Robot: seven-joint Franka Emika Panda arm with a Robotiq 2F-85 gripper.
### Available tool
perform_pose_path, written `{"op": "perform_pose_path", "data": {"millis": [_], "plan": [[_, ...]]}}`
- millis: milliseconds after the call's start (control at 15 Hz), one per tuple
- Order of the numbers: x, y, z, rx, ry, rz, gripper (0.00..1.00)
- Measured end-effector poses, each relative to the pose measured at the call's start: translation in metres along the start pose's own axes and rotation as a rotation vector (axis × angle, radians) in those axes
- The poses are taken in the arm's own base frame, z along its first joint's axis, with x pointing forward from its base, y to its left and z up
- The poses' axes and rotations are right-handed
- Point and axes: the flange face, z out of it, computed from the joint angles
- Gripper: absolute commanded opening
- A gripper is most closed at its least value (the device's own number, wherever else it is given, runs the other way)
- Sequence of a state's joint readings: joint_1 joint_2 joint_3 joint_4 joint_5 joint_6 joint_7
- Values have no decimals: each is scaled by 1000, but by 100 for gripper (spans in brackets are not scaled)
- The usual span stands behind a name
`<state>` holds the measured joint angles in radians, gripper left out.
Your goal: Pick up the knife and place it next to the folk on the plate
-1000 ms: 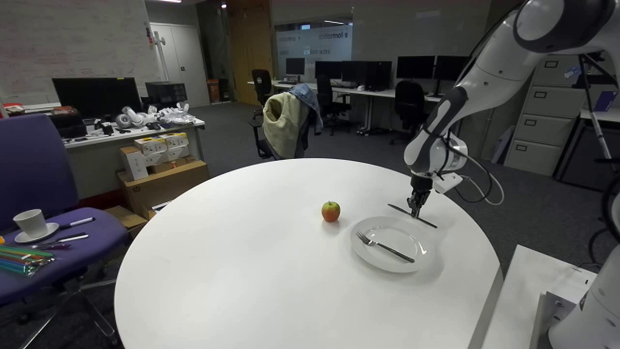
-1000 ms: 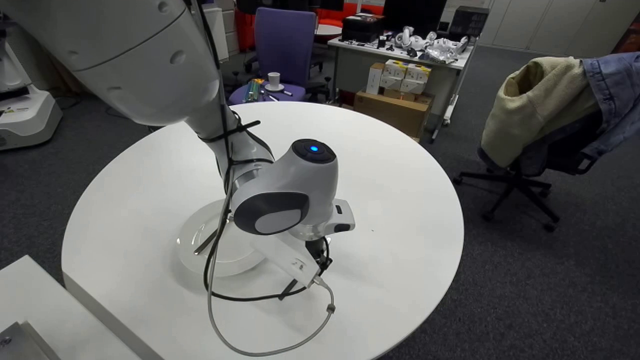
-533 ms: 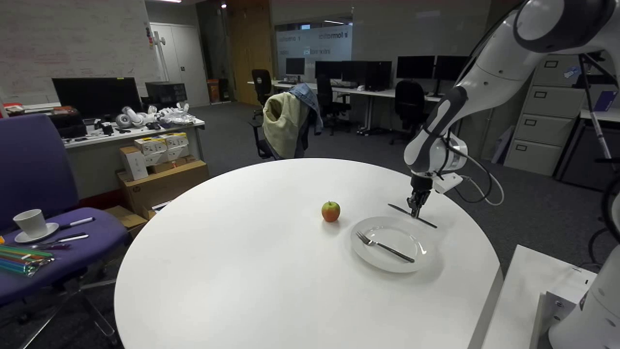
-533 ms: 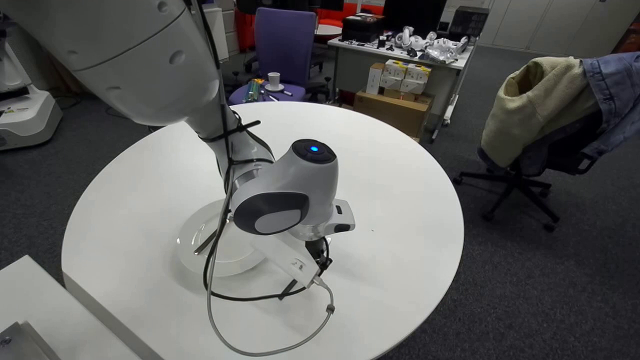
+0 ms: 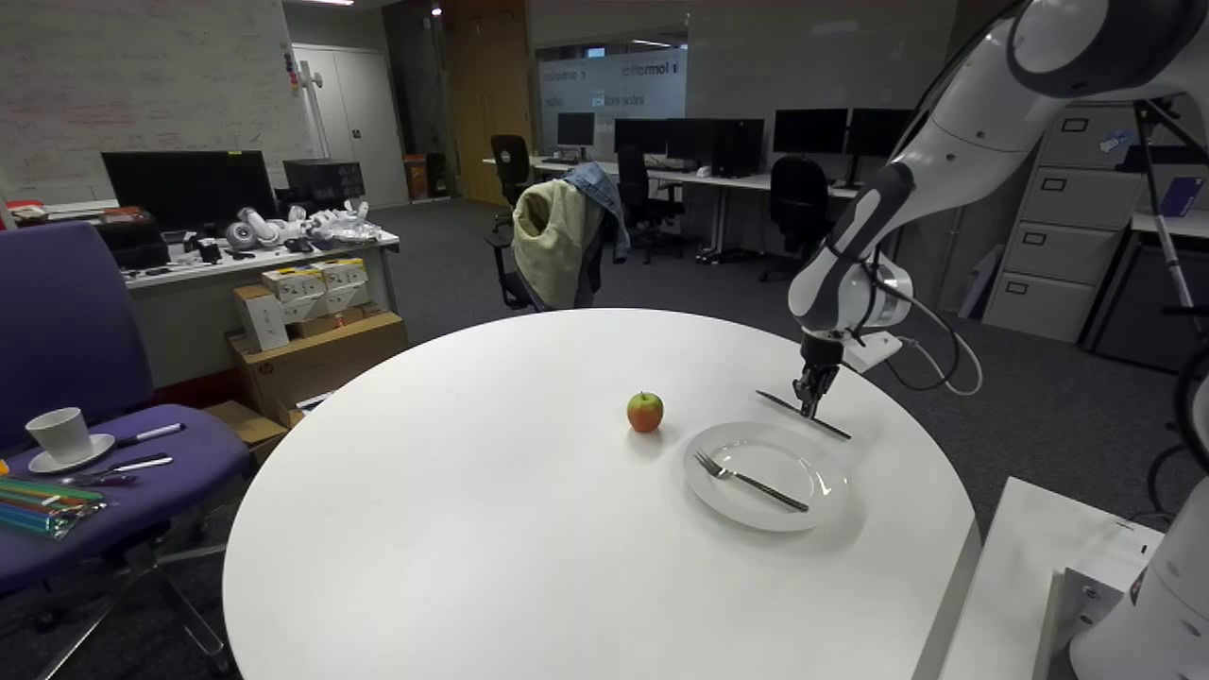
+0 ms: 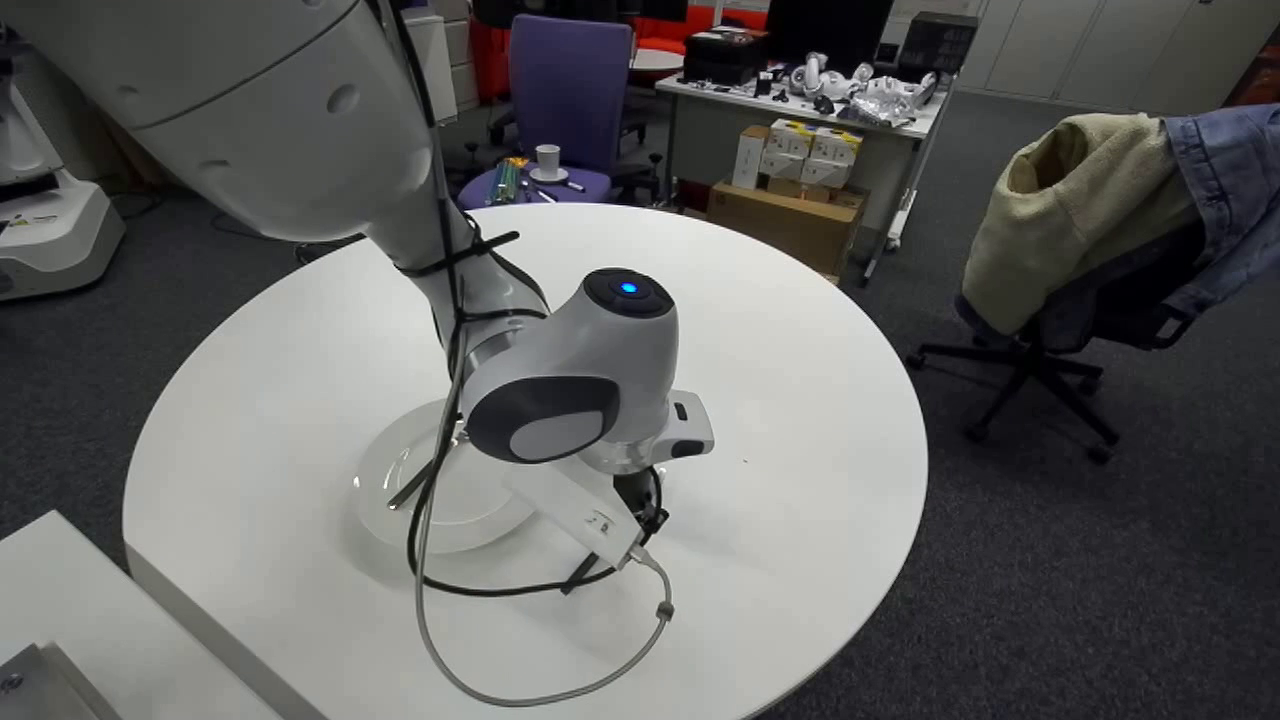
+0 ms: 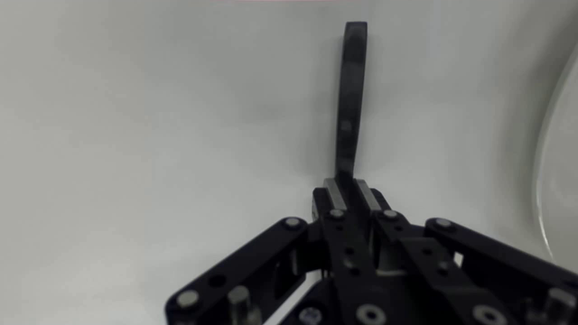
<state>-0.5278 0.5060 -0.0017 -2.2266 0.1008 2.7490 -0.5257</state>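
My gripper (image 5: 809, 412) is shut on the dark knife (image 5: 831, 429) near its middle, to the far side of the plate. In the wrist view the knife (image 7: 351, 97) runs straight out between the two fingertips (image 7: 346, 192). The knife seems slightly above the table. In an exterior view only one knife end (image 6: 580, 573) shows; the arm hides the rest. The white plate (image 5: 723, 501) lies beside the gripper, and its rim (image 7: 542, 198) shows at the right of the wrist view. The silvery-grey fork (image 5: 756, 484) lies across the plate, roughly parallel to the knife.
A red-green apple (image 5: 645, 413) stands on the round white table (image 5: 453, 510), left of the plate in an exterior view. Cables (image 6: 545, 592) hang from the wrist over the table. A purple chair (image 5: 66, 312) holding a white cup (image 5: 61, 434) stands beyond the table.
Over the last half second my gripper and the knife have risen slightly. The plate, fork and apple have not moved.
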Motion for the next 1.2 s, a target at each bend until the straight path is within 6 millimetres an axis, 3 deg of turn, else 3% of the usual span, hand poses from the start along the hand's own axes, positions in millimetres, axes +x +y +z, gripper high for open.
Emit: {"op": "perform_pose_path", "data": {"millis": [467, 800, 1200], "plan": [[13, -12, -21, -19, 32, -38, 2], [33, -54, -36, -38, 51, -148, 2], [45, -102, -41, -40, 46, -255, 2]]}}
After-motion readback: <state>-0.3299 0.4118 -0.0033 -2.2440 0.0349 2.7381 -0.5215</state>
